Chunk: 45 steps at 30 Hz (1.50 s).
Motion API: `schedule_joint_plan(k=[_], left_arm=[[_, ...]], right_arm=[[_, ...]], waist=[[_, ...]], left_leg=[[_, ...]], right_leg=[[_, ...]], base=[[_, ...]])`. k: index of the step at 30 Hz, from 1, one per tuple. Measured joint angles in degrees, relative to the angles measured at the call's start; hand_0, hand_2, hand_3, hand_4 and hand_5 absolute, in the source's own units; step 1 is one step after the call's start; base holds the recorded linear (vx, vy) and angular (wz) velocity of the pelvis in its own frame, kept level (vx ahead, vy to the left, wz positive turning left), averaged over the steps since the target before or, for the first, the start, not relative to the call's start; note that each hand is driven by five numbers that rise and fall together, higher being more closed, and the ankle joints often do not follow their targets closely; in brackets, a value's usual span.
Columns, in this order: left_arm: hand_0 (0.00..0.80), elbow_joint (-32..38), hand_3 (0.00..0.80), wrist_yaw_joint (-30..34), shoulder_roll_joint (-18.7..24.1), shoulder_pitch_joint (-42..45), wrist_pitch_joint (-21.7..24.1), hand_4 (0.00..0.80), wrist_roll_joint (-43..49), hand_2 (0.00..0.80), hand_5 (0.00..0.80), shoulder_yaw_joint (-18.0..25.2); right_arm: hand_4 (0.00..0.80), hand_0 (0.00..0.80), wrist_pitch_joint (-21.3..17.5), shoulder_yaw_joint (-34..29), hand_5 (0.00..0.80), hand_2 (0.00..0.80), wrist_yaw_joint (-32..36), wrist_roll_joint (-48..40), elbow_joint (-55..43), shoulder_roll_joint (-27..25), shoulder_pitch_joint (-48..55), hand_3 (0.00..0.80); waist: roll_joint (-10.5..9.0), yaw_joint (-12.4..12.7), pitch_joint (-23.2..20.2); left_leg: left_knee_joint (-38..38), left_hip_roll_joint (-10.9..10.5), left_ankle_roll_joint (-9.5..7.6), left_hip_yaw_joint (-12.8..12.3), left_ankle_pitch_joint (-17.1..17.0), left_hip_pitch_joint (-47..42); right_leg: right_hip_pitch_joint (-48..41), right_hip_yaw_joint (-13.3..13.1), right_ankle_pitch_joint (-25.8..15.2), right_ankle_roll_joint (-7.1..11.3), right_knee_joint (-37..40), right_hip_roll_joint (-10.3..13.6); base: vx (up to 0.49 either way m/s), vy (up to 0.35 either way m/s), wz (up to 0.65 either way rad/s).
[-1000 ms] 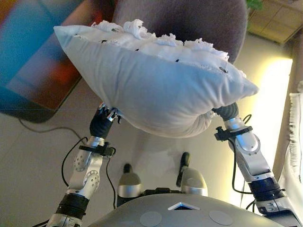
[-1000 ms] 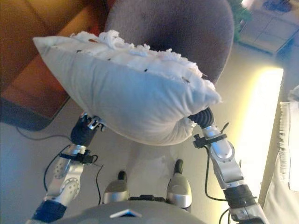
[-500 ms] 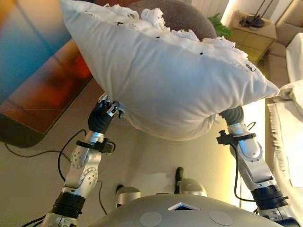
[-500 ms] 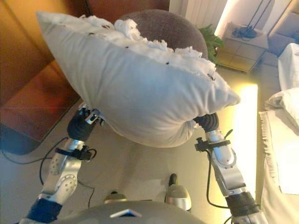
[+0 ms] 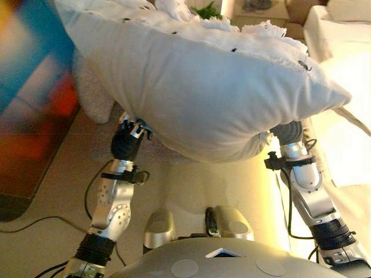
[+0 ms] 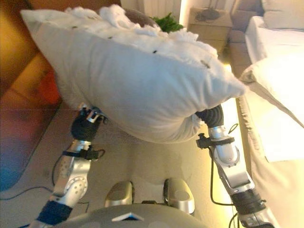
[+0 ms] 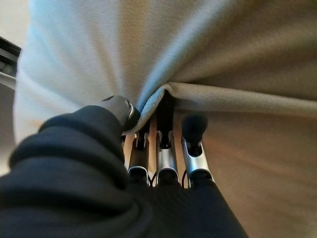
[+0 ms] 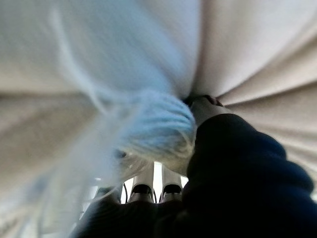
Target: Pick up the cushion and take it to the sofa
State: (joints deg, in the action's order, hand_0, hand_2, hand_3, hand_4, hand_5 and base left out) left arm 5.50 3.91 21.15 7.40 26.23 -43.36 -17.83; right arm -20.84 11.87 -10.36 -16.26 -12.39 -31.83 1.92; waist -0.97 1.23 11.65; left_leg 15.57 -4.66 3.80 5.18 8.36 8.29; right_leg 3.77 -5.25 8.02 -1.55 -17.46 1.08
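Observation:
I hold a large white cushion (image 5: 197,98) with a frilled top edge up in front of me, between both hands. My left hand (image 5: 128,142) grips its underside at the left. In the left wrist view the thumb (image 7: 119,106) and fingers (image 7: 163,158) pinch a fold of the cushion (image 7: 148,49). My right hand (image 5: 287,132) is sunk into the cushion's lower right side. In the right wrist view its thumb (image 8: 205,106) presses into bunched cloth of the cushion (image 8: 99,59). A white sofa (image 6: 280,123) with pale cushions lies at the right.
A grey round chair (image 5: 93,92) stands behind the cushion at the left. A green plant (image 6: 166,21) and a low wooden cabinet (image 6: 209,21) are at the far side. A dark wooden panel (image 6: 19,95) runs along the left. Bare floor lies below.
The whole view has swung to the right: the chair has slid left behind the cushion and the white sofa has come in at the right. Both hands keep the same hold.

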Motion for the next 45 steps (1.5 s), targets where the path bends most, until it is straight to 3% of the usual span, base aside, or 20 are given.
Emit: schedule_joint_plan(k=[2,5,6,8,10,14,18,19,22,23,25,28,30,32,34,36,39,41,44,45], left_arm=[[0.800,0.01,0.800,-0.95,-0.03,-1.14,0.93,0.800,-0.02,0.800,0.800,0.02],[0.800,-0.07,0.800,-1.29,0.02,-2.61,2.36,0.800,-0.02,0.800,0.800,0.89],[0.800,-0.06,0.800,-1.30,-0.01,-3.13,2.76,0.800,-0.02,0.800,0.800,0.87],[0.800,0.01,0.800,-1.52,-0.39,-3.61,3.36,0.800,-0.03,0.800,0.800,0.98],[0.800,0.00,0.800,-2.11,0.74,-4.26,3.28,0.800,-0.14,0.800,0.800,1.23],[0.800,-0.04,0.800,-2.12,1.94,-5.29,3.49,0.800,-0.14,0.800,0.800,1.05],[0.800,-0.71,0.800,-2.29,1.60,-7.77,3.53,0.800,-0.01,0.800,0.800,1.03],[0.800,-0.73,0.800,-2.29,1.92,-7.52,3.45,0.800,1.77,0.800,0.800,1.61],[0.800,-0.70,0.800,-2.26,3.24,-7.49,2.65,0.800,2.07,0.800,0.800,2.12],[0.800,-0.69,0.800,-1.88,3.86,-7.52,2.55,0.800,1.95,0.800,0.800,2.51],[0.800,-0.66,0.800,-0.65,4.77,-7.46,2.52,0.800,1.87,0.800,0.800,3.76],[0.800,-0.64,0.800,0.39,3.84,-7.52,1.94,0.800,1.80,0.800,0.800,4.47],[0.800,-0.82,0.800,0.56,2.18,-7.56,1.71,0.800,1.81,0.800,0.800,4.05],[0.800,-0.91,0.800,0.63,1.22,-7.53,1.69,0.800,1.83,0.800,0.800,3.71],[0.800,-1.84,0.800,1.00,1.32,-7.56,1.70,0.800,1.83,0.800,0.800,3.38],[0.800,-2.69,0.800,1.21,1.26,-6.97,1.51,0.800,1.81,0.800,0.800,2.97],[0.800,-2.70,0.800,1.05,1.30,-5.50,1.59,0.800,1.70,0.800,0.800,2.36],[0.800,-2.58,0.800,0.60,1.45,-4.03,2.01,0.800,1.21,0.800,0.800,2.41],[0.800,-2.83,0.800,-0.09,1.28,-3.49,2.31,0.800,1.09,0.800,0.800,2.86],[0.800,-3.33,0.800,-0.63,1.10,-3.43,2.27,0.800,1.00,0.800,0.800,2.83]], right_arm=[[0.800,0.800,0.37,-0.09,0.800,0.800,-0.03,0.10,0.03,-0.33,-2.17,0.800],[0.800,0.800,1.51,0.13,0.800,0.800,0.05,0.60,0.05,-0.19,-4.81,0.800],[0.800,0.800,1.53,0.07,0.800,0.800,0.06,0.60,-0.09,-0.02,-5.18,0.800],[0.800,0.800,1.69,0.02,0.800,0.800,0.22,0.58,-1.15,-0.24,-5.39,0.800],[0.800,0.800,2.57,-0.12,0.800,0.800,1.30,0.51,-1.30,0.02,-5.47,0.800],[0.800,0.800,2.35,-1.81,0.800,0.800,3.70,0.27,-1.30,0.14,-4.96,0.800],[0.800,0.800,2.15,-2.75,0.800,0.800,4.71,-1.51,-1.25,0.65,-4.83,0.800],[0.800,0.800,2.20,-2.56,0.800,0.800,4.57,-1.36,-1.35,1.90,-4.57,0.800],[0.800,0.800,2.19,-2.16,0.800,0.800,3.83,-1.18,-2.36,2.38,-3.03,0.800],[0.800,0.800,2.18,-2.06,0.800,0.800,3.64,-0.58,-2.67,3.13,-2.68,0.800],[0.800,0.800,2.19,-1.81,0.800,0.800,3.60,0.32,-2.76,4.45,-2.60,0.800],[0.800,0.800,2.05,-1.74,0.800,0.800,3.64,0.59,-2.85,4.42,-1.00,0.800],[0.800,0.800,1.81,-1.71,0.800,0.800,3.69,0.52,-2.81,3.69,0.11,0.800],[0.800,0.800,1.76,-1.72,0.800,0.800,3.67,0.38,-2.55,3.41,0.80,0.800],[0.800,0.800,1.77,-1.70,0.800,0.800,3.66,0.15,-2.49,2.91,1.20,0.800],[0.800,0.800,1.95,-1.63,0.800,0.800,3.68,-0.29,-2.39,1.96,1.25,0.800],[0.800,0.800,2.58,-1.63,0.800,0.800,4.73,-1.89,-2.07,0.75,0.78,0.800],[0.800,0.800,3.47,-1.05,0.800,0.800,6.74,-3.82,-2.07,-1.37,-0.59,0.800],[0.800,0.800,3.64,0.15,0.800,0.800,7.80,-4.69,-1.96,-1.50,-2.39,0.800],[0.800,0.800,3.60,0.35,0.800,0.800,7.79,-4.66,-1.12,-1.07,-2.70,0.800]], waist=[[0.61,2.46,0.34],[2.27,5.18,0.69],[2.32,5.37,0.96],[3.09,6.27,1.38],[3.05,6.67,2.54],[0.32,5.75,3.35],[-1.75,5.04,3.17],[-2.86,5.10,2.36],[-4.04,3.66,0.48],[-3.88,3.27,-0.14],[-2.87,4.01,-0.62],[-1.54,1.51,-1.06],[0.38,-0.72,-1.18],[1.19,-2.25,-1.03],[0.32,-3.50,-1.11],[0.01,-3.77,-1.13],[-0.50,-3.32,-1.53],[-0.58,-3.19,-1.96],[-2.92,-1.56,-2.18],[-3.76,-1.08,-1.90]], left_leg=[[-6.81,-1.73,-1.50,0.45,-2.60,1.71],[-10.04,1.95,0.45,3.00,-4.84,1.74],[-8.67,2.64,2.65,2.49,-6.23,1.66],[-5.52,2.15,2.54,0.93,-6.02,3.25],[-5.09,2.55,0.62,-3.61,-7.40,2.00],[-2.80,0.97,-2.14,-11.62,-6.45,0.67],[1.38,-2.63,-5.52,-11.39,-4.77,2.27],[1.29,-3.88,-6.16,-11.16,-4.48,2.46],[-2.47,-4.04,-6.63,-10.14,-4.89,1.17],[-4.31,-4.13,-7.36,-7.99,-5.92,0.38],[-8.08,-3.86,-8.62,-3.34,-10.39,-1.67],[-12.14,-3.17,-8.46,0.33,-10.73,-3.74],[-13.08,-1.74,-8.40,-0.48,-10.66,-3.78],[-13.86,-1.04,-8.37,-0.80,-10.66,-4.30],[-14.40,-1.58,-8.34,-1.94,-10.68,-5.25],[-13.41,-2.45,-8.39,0.86,-11.15,-6.31],[-14.69,-0.24,-5.45,5.52,-10.29,-9.16],[-13.55,2.42,-3.23,3.17,-9.32,-10.05],[1.39,2.31,-1.21,0.63,-8.20,-0.58],[6.62,3.23,-1.71,-3.28,-8.29,1.80]], right_leg=[[-1.96,-4.15,-1.75,-0.27,4.52,-1.61],[-4.05,-6.71,-1.19,0.12,5.55,-4.02],[-4.54,-7.52,-0.25,0.60,5.67,-4.01],[-5.19,-9.11,1.07,1.99,5.85,-3.83],[-3.14,-5.31,6.69,4.20,-8.68,-4.07],[-10.03,0.38,10.74,4.95,-12.88,-1.89],[-14.81,2.63,10.90,6.19,-15.71,0.26],[-13.25,2.92,9.11,8.31,-20.88,1.24],[-8.64,2.62,4.68,8.67,-26.23,1.09],[-6.69,4.30,6.65,8.25,-26.51,0.80],[-3.67,7.51,9.34,7.93,-22.46,0.33],[-1.25,9.11,9.05,5.61,-6.55,-0.64],[-0.98,8.20,4.73,4.37,6.65,-1.02],[-1.64,6.06,-2.67,5.81,16.41,-0.40],[-3.27,2.16,-9.31,8.87,22.83,2.92],[-5.07,1.10,-11.78,9.34,22.61,4.50],[-8.93,3.94,-12.22,5.03,22.39,2.81],[-10.67,5.13,-10.44,3.02,21.61,0.88],[-9.24,8.04,-8.94,0.74,20.14,0.85],[-9.72,11.11,-8.91,0.10,20.40,1.28]], base=[[0.544,0.026,0.02],[0.591,0.102,-0.34],[0.632,0.189,-0.49],[0.639,0.238,-0.75],[0.676,0.290,-0.86],[0.699,0.281,-0.43],[0.722,0.184,-0.41],[0.583,0.165,-0.21],[0.513,0.139,0.03],[0.511,0.108,-0.09],[0.425,0.038,-0.30],[0.444,-0.069,0.23],[0.457,-0.149,0.58],[0.481,-0.210,0.40],[0.437,-0.252,0.46],[0.363,-0.253,0.46],[0.441,-0.253,0.52],[0.255,-0.215,0.46],[0.207,-0.187,0.32],[0.235,-0.033,0.23]])
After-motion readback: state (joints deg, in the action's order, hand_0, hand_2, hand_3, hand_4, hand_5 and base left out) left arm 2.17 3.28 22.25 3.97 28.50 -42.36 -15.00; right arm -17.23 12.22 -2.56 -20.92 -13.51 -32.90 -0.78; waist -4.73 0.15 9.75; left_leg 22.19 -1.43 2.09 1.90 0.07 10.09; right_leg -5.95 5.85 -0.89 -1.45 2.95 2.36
